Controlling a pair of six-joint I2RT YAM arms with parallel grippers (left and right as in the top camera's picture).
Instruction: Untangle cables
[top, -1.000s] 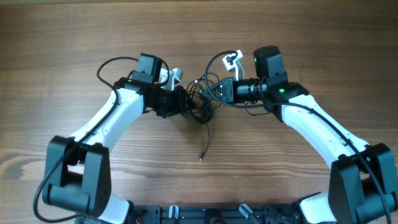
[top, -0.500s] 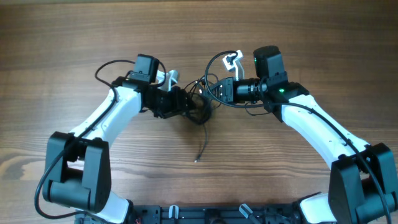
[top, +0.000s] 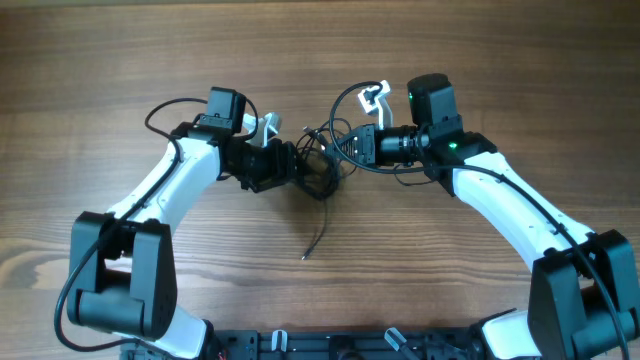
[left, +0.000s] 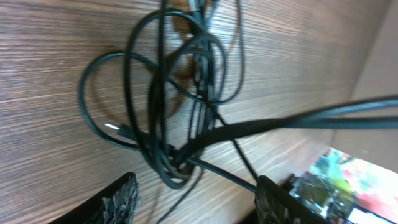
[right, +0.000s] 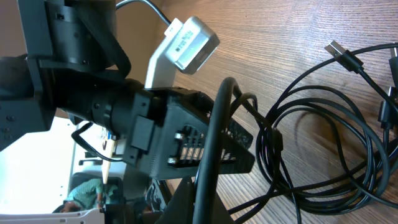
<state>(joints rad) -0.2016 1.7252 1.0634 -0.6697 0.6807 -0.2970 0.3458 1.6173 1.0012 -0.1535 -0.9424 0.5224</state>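
A knot of thin black cables (top: 322, 165) hangs above the wooden table between my two grippers. One loose end (top: 305, 257) trails toward the front edge. My left gripper (top: 288, 166) sits just left of the knot, open. In the left wrist view its fingers (left: 122, 199) stand wide apart, the cable loops (left: 180, 99) lie just ahead of them, and one strand crosses near the right finger. My right gripper (top: 347, 146) is at the knot's right side, shut on a cable (right: 211, 143) that hangs from its jaws. The coils (right: 323, 137) and a plug (right: 342, 53) hang to its left.
The left arm's wrist and white camera housing (right: 189, 42) fill the space straight ahead of my right gripper. The table (top: 480, 60) is bare wood elsewhere. A second white camera mount (top: 375, 95) sticks up behind the right gripper.
My left gripper has opened, released the knot and drawn back to the left. The loose cable end has slid left along the table. The right arm has not moved.
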